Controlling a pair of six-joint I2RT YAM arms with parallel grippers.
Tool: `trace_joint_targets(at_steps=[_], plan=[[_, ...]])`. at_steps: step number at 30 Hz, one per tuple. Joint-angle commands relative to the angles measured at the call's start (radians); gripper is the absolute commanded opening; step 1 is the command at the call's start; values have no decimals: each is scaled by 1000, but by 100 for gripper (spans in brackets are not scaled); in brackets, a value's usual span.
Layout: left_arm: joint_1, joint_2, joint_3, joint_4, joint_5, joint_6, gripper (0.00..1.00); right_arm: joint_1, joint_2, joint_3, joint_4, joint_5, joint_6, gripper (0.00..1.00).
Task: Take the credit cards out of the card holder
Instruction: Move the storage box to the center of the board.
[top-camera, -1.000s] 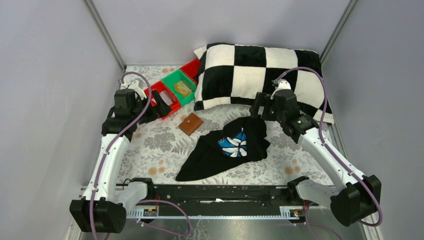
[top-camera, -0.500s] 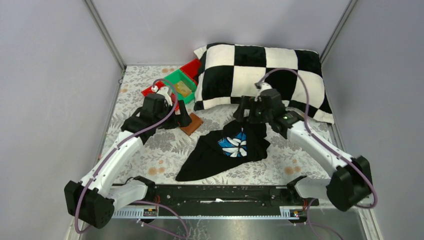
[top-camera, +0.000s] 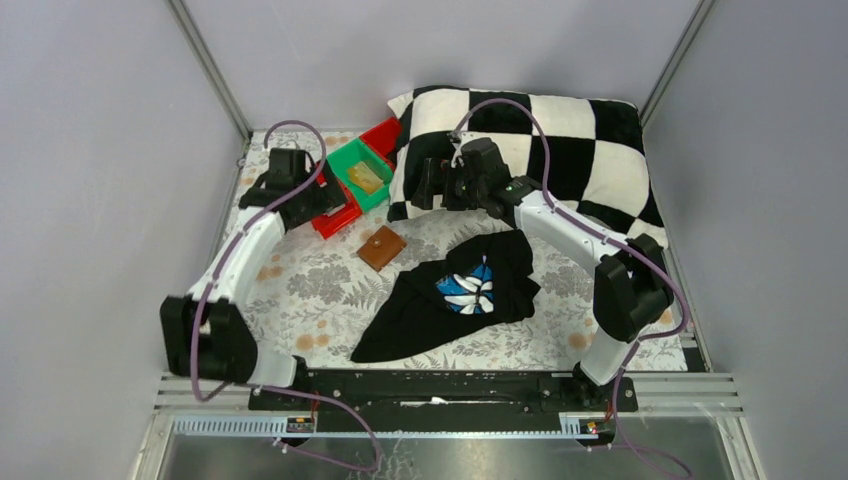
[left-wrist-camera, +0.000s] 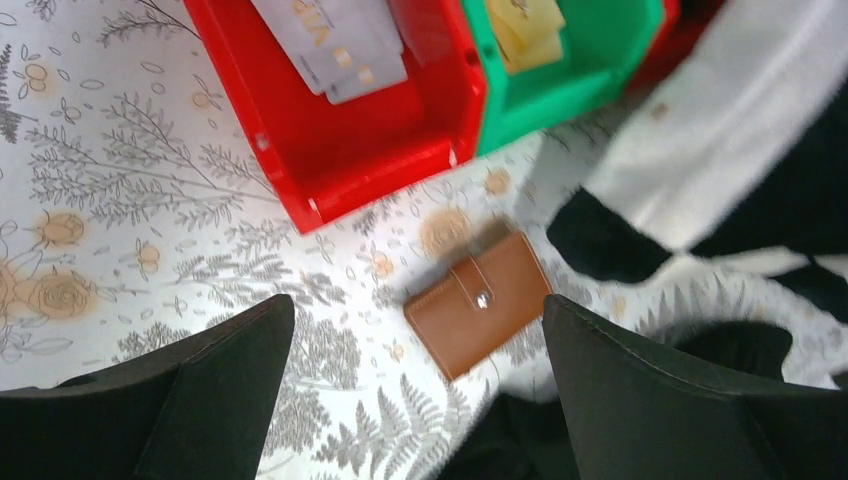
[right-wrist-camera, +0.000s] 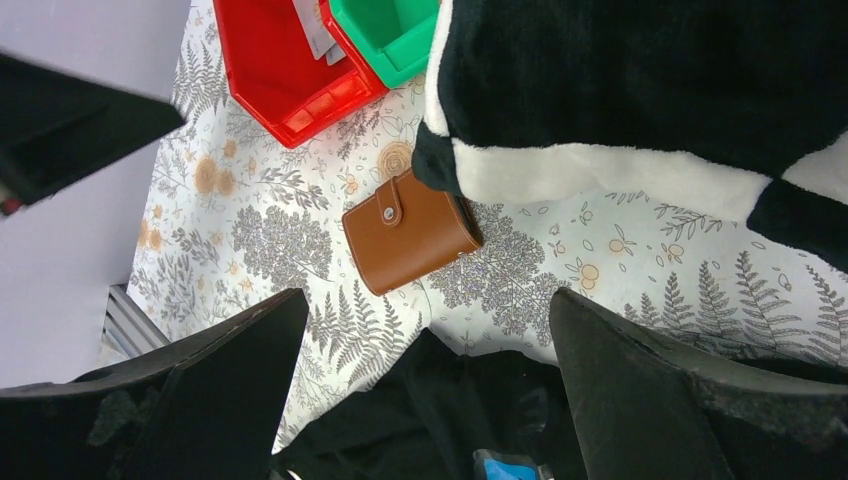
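Note:
The card holder (top-camera: 381, 248) is a brown leather wallet, snapped shut, lying flat on the floral table. It also shows in the left wrist view (left-wrist-camera: 480, 303) and the right wrist view (right-wrist-camera: 408, 230). Beige-orange credit cards (top-camera: 367, 178) lie in the green tray (top-camera: 345, 162), also in the left wrist view (left-wrist-camera: 525, 25). Light grey credit cards (left-wrist-camera: 335, 50) lie in the red tray (left-wrist-camera: 380, 150). My left gripper (top-camera: 338, 203) is open and empty by the red tray, apart from the wallet. My right gripper (top-camera: 432, 192) is open and empty at the pillow's front edge, above and behind the wallet.
A black-and-white checked pillow (top-camera: 530, 150) fills the back right. A black cloth with blue-white print (top-camera: 450, 295) lies right of the wallet, its edge close to it. A second red tray (top-camera: 383, 135) stands behind the green one. Grey walls close in the sides.
My left gripper has pulled back from over the wallet to the red tray. My right gripper has moved left and away, over the pillow's front edge. The wallet has not moved.

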Motion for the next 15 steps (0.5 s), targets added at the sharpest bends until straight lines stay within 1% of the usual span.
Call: trace_joint_targets(at_steps=[1, 3, 5, 8, 15], plan=[[52, 153, 113, 27, -25, -50, 99, 0, 17, 45, 4, -37, 24, 100], [58, 235, 165, 32, -19, -59, 99, 1, 11, 33, 4, -40, 26, 100], [58, 312, 218, 36, 20, -50, 99, 1, 1, 12, 4, -43, 25, 100], [58, 385, 257, 68, 28, -67, 99, 0, -16, -17, 2, -49, 21, 100], [73, 530, 323, 102, -49, -122, 99, 0, -63, -83, -5, -50, 10, 100]])
